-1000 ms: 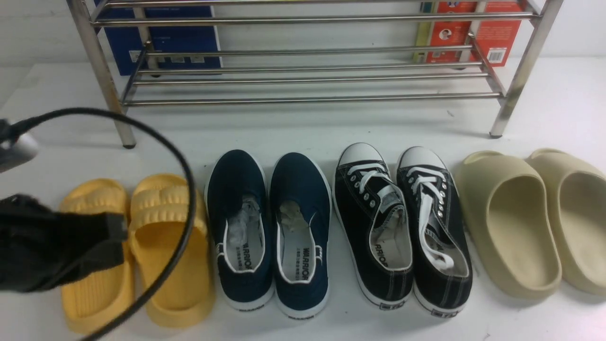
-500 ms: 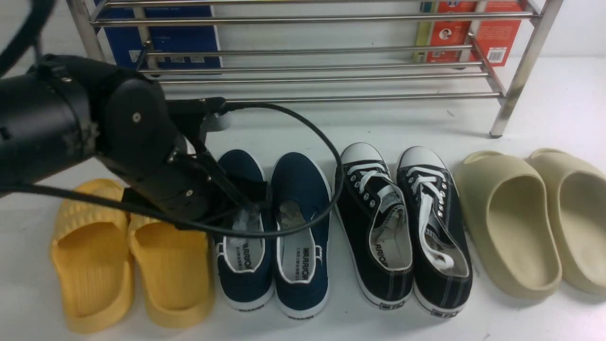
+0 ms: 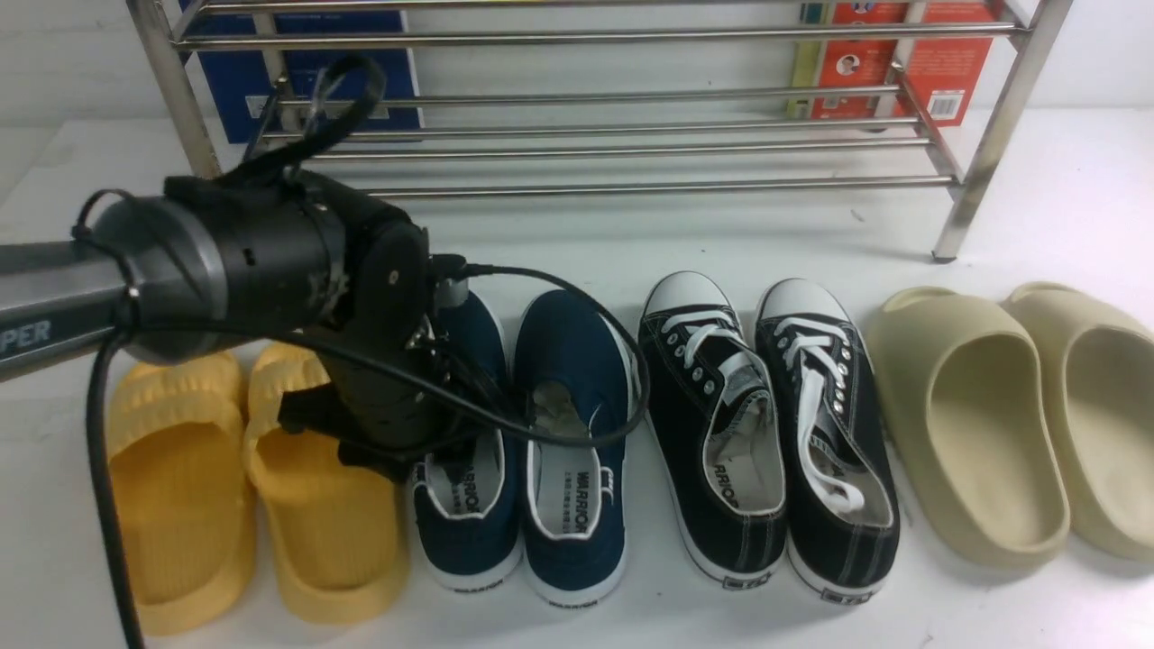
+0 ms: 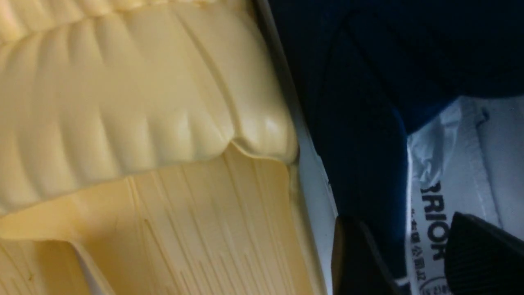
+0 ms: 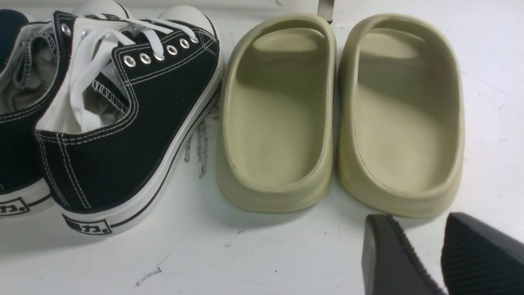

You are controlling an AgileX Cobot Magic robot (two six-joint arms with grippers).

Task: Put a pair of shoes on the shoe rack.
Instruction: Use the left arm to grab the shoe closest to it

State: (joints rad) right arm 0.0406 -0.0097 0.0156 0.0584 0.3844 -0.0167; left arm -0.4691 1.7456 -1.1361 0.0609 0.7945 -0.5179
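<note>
A white bench (image 3: 811, 239) carries everything, and across its far part stands one wide silver shoe rack (image 3: 631, 188). Two of its tiers show, the lower one made of four steel bars; there are no shoes on that lower tier.

The left arm (image 3: 279, 261) reaches in from the left with a black cable (image 3: 644, 388) looping off it, covering part of the two yellow slippers and the left one of the navy shoes. Behind the rack are one blue box (image 3: 230, 99) at the left and red printed packaging (image 3: 956, 68) at the right; I cannot tell how many pieces the red makes.

Four pairs, eight pieces of footwear, stand in a row in front of the rack. From the right come two beige clogs (image 3: 929, 379), then two black lace-up sneakers (image 3: 676, 397) with white toe caps, then the two navy slip-on shoes (image 3: 563, 342), then two yellow slippers (image 3: 180, 505). Both navy shoes are on the bench, side by side, toes towards the rack, soles down.

The left tool (image 4: 409, 254) is released, its two fingers apart over the left navy shoe, one by its side and one above its insole; whether they touch it I cannot tell. The right tool (image 5: 421, 254) also has its two fingers apart, with nothing between them, near the clogs
</note>
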